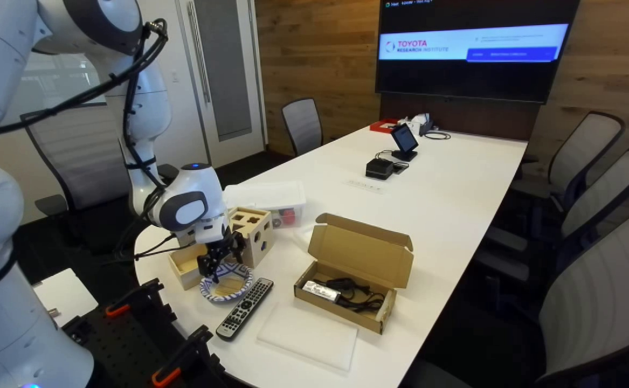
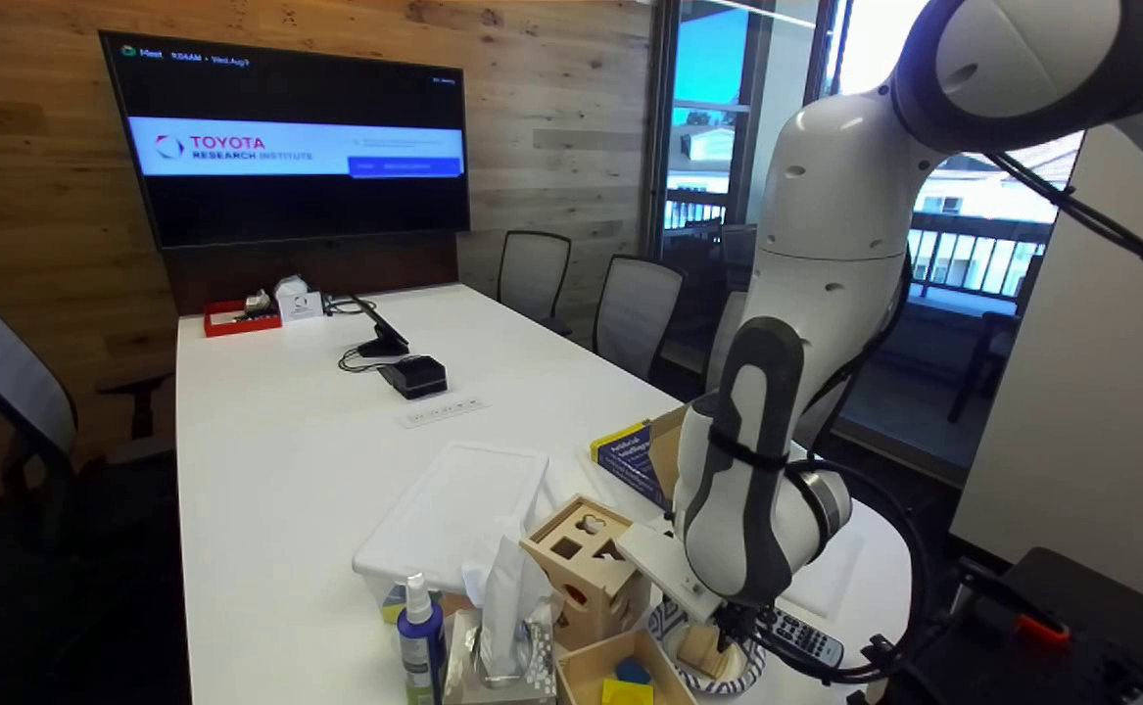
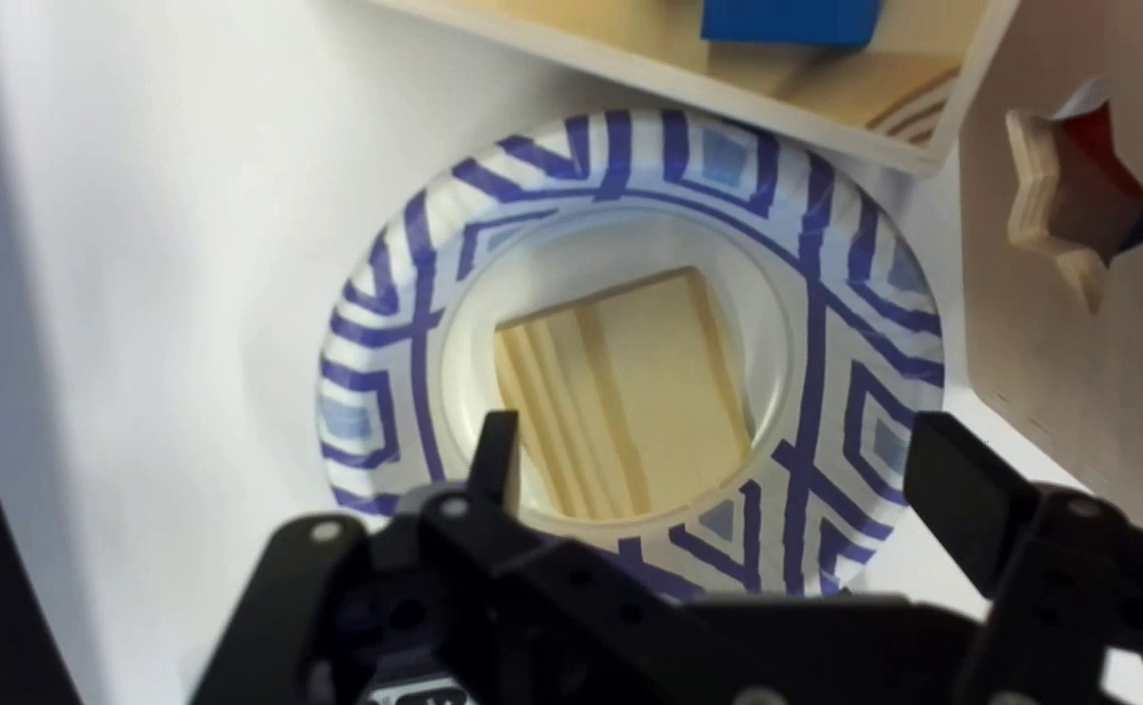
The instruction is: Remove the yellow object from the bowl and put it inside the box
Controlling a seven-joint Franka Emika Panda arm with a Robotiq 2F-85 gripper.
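Note:
The bowl (image 1: pixel 205 291), white with a dark blue pattern, stands on the table and shows in both exterior views (image 2: pixel 749 671) and the wrist view (image 3: pixel 365 421). A pale yellow, square wooden block (image 3: pixel 640 392) lies inside it; it also shows in both exterior views (image 1: pixel 230 286) (image 2: pixel 703 654). My gripper (image 3: pixel 713 431) is open and empty above the bowl, one finger near the block's edge, the other over the bowl's right rim. An open cardboard box (image 1: pixel 360 248) with cables and an adapter stands beyond the remote. A wooden box (image 1: pixel 186 267) touches or nearly touches the bowl.
A wooden shape-sorter cube (image 1: pixel 260 237) stands beside the bowl. A remote control (image 1: pixel 245 308) lies close to the bowl. A white pad (image 1: pixel 310 337) lies in front of the cardboard box. A lidded plastic bin (image 2: pixel 453 499), spray bottle (image 2: pixel 420 641) and tissue box (image 2: pixel 502 685) stand behind.

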